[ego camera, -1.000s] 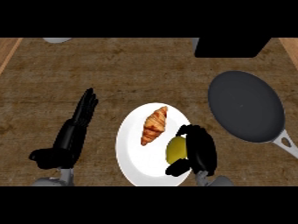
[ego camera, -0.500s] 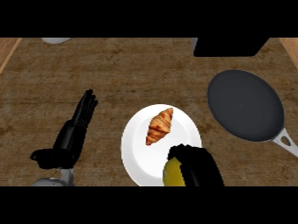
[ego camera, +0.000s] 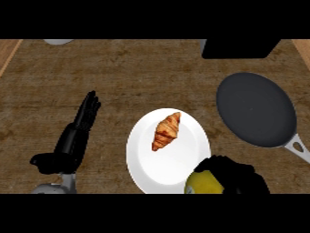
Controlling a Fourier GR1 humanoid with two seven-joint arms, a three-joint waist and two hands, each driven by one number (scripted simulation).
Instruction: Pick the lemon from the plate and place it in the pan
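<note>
Right hand (ego camera: 241, 177) curled round the lemon (ego camera: 203, 183) at the plate (ego camera: 177, 159) edge, grasp made, the carry to the pan (ego camera: 257, 108) to come.

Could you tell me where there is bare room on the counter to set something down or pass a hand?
The widest bare wood lies across the top, between the black left hand and the dark round pan. A narrower strip runs between the white plate and the pan. It is crowded at the plate's lower right, where the right hand curls round the yellow lemon.
</note>
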